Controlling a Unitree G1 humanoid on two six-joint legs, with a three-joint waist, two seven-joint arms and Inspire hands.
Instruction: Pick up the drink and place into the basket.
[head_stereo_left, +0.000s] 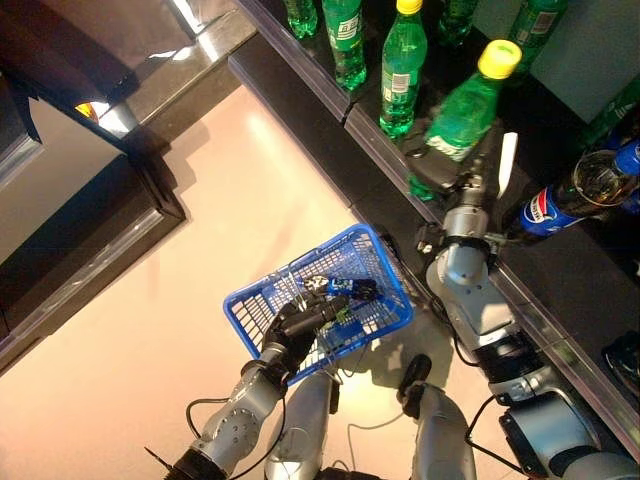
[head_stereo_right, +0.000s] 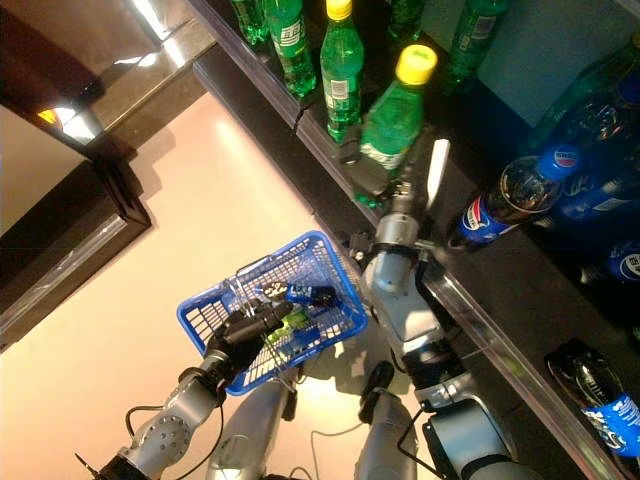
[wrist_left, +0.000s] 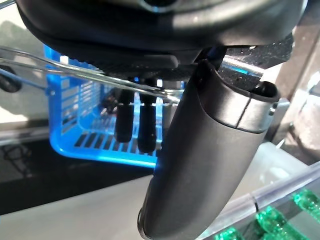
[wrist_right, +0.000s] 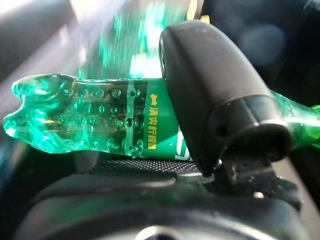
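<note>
My right hand (head_stereo_left: 452, 183) is at the shelf, its fingers and thumb curled round a green bottle (head_stereo_left: 466, 108) with a yellow cap, which leans tilted. In the right wrist view the thumb (wrist_right: 215, 95) presses across the bottle's green body (wrist_right: 95, 125). My left hand (head_stereo_left: 298, 325) is shut on the thin wire handles of the blue basket (head_stereo_left: 378, 243), which hangs off the floor below and left of the right hand. A dark drink with a blue label (head_stereo_left: 347, 289) lies in the basket. The basket also shows in the left wrist view (wrist_left: 75, 100).
More green bottles (head_stereo_left: 402, 70) stand along the dark shelf (head_stereo_left: 340, 108). Dark bottles with blue labels (head_stereo_left: 562, 198) stand on the shelf to the right of my right hand. A dark counter (head_stereo_left: 100, 200) runs along the left over the pale floor.
</note>
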